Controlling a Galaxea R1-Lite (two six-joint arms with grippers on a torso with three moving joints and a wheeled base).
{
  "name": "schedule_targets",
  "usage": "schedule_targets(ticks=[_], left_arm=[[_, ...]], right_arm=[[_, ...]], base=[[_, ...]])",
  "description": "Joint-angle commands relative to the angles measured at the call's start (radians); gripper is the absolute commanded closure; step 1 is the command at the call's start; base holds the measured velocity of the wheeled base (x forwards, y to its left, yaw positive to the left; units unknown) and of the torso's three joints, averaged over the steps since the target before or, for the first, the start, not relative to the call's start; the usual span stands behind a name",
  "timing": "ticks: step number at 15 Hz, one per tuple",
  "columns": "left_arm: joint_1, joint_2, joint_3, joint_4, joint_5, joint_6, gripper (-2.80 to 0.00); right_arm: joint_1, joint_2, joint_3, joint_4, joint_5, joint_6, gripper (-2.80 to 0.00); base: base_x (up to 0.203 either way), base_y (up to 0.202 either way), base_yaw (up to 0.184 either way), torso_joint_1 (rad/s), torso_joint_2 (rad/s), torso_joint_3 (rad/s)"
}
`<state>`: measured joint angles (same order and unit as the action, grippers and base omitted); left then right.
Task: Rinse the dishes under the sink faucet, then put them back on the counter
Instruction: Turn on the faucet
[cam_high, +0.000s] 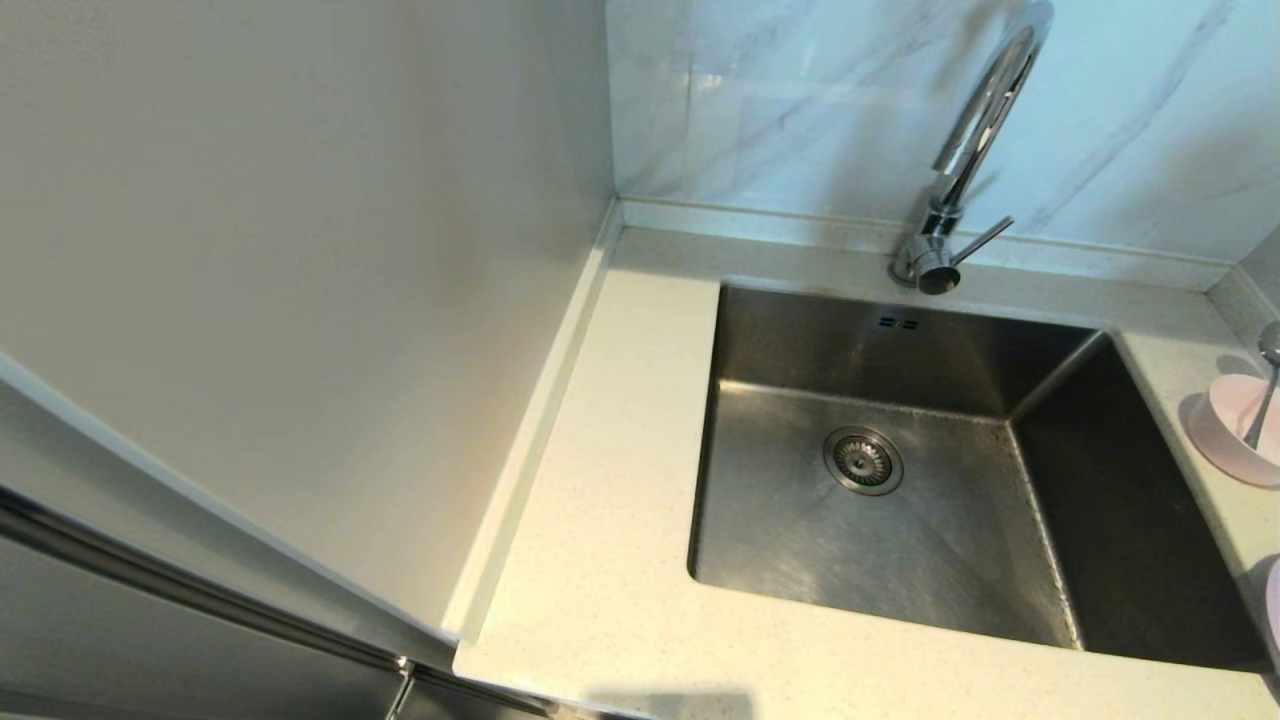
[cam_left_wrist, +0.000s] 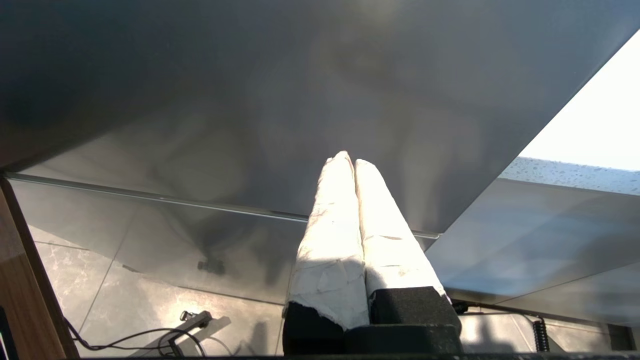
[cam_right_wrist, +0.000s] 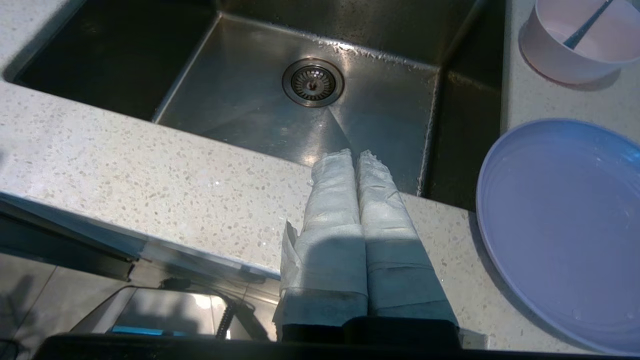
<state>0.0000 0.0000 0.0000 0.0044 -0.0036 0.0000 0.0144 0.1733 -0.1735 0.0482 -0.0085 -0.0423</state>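
The right gripper (cam_right_wrist: 356, 156) is hovering over the counter's (cam_right_wrist: 150, 170) front strip just before the sink (cam_right_wrist: 240, 105), its wrapped fingers pressed together on nothing. The lavender plate (cam_right_wrist: 560, 220) is lying flat on the counter just beside the basin's right edge, and the pink bowl (cam_right_wrist: 575, 45) is sitting farther back with the spoon (cam_right_wrist: 585, 25) leaning inside it. The faucet (cam_high: 960, 160) is standing behind the sink (no water showing). The left gripper (cam_left_wrist: 350, 161), clenched empty, is hanging low beside a dark cabinet panel (cam_left_wrist: 250, 100)
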Motion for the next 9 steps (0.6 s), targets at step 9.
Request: schedule_targets(ticks=[9], left_arm=[[0.000, 0.000, 0.000, 0.000, 0.001, 0.000, 0.00]], right_arm=[[-0.015, 0.640, -0.558, -0.003, -0.006, 0.084, 0.00]], base=[[0.000, 0.000, 0.000, 0.000, 0.00, 0.000]])
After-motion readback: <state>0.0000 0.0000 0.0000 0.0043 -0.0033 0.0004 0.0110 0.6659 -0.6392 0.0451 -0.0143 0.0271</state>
